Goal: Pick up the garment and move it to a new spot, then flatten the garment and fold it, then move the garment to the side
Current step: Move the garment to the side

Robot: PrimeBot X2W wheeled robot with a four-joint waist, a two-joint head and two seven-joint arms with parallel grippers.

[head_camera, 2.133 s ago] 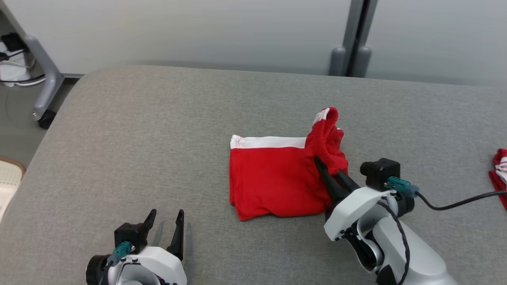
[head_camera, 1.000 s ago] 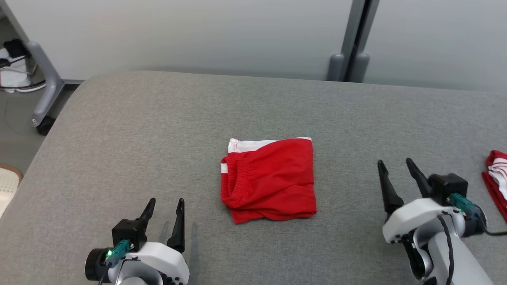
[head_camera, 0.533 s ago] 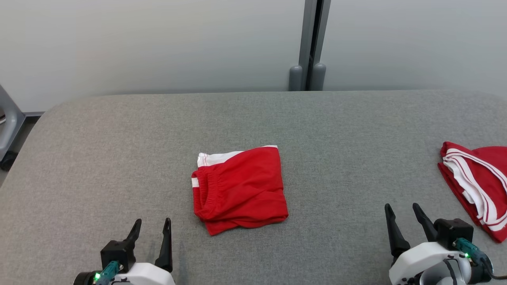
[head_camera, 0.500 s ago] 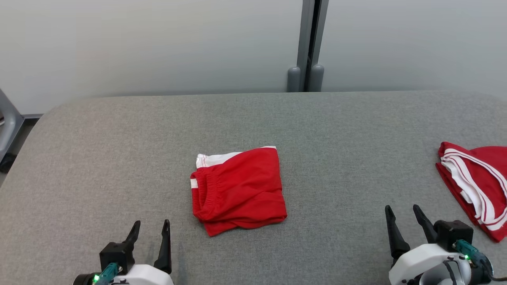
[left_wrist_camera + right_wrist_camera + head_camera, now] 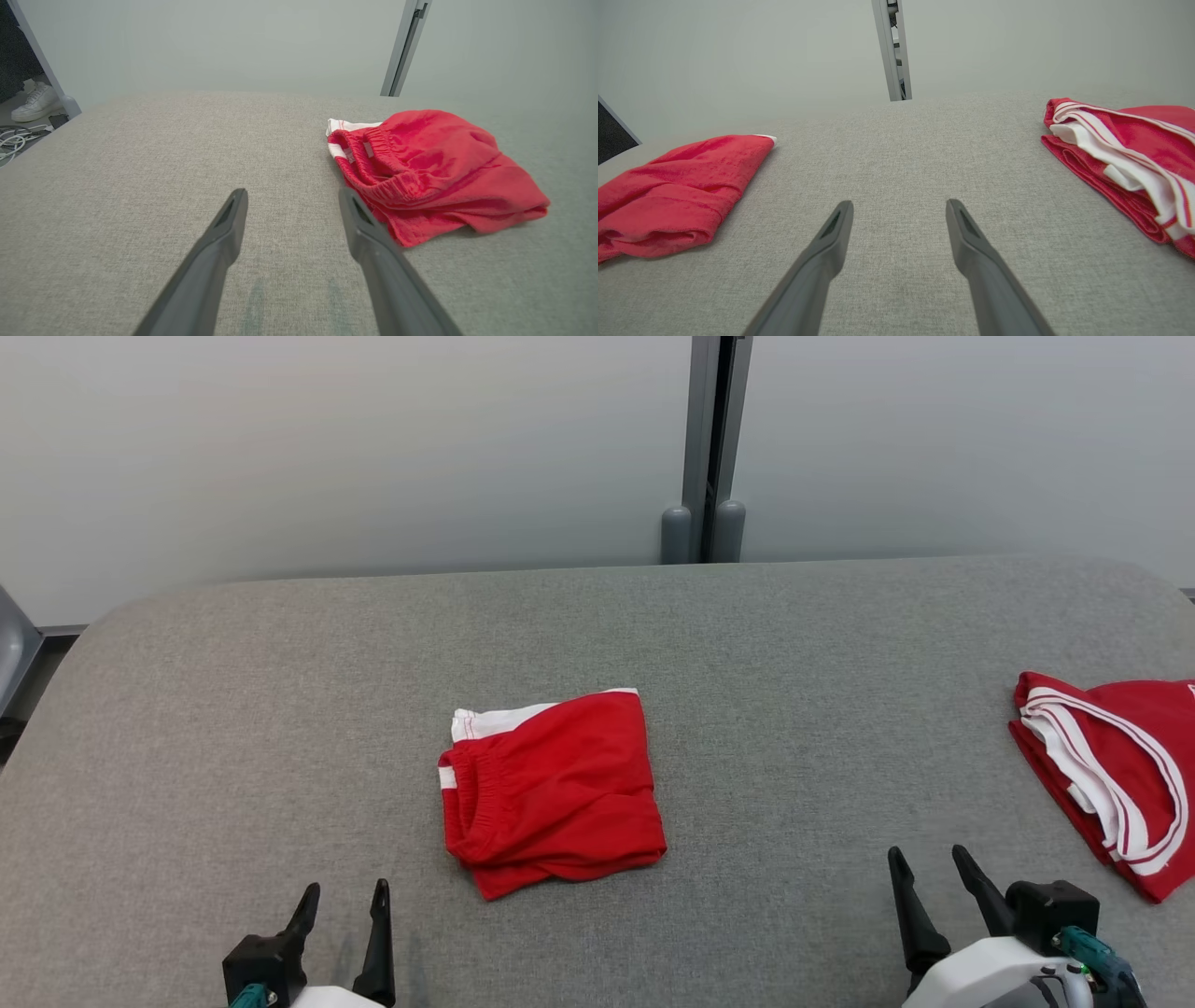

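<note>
Red cloth with a white band is seen folded into a rough square. This garment (image 5: 551,793) is laid flat near the middle of the grey padded table (image 5: 794,644), a little toward the table's left half. Its gathered elastic waistband is turned toward the table's left end, and a white strip is shown along the edge facing the table's far side. The corner nearest the table's front is slightly rumpled, with the folded layers exposed.

The left gripper (image 5: 346,889) is held above the front part of the table, on its left side. Its two dark fingers are spread apart and nothing is gripped; bare table covering is seen through the gap in the left wrist view. The right gripper (image 5: 926,852) is held above the front part of the table toward its right end, with its fingers likewise parted and nothing between them.

A second garment (image 5: 1111,765), red with white stripes, is loosely folded at the table's right end. Neither piece of cloth is touched by either gripper.

Beyond the table's far side, a grey post (image 5: 705,448) is set against a pale wall. Off the table's left end, a white shoe (image 5: 35,100) and pale cables (image 5: 14,140) are seen on the floor.
</note>
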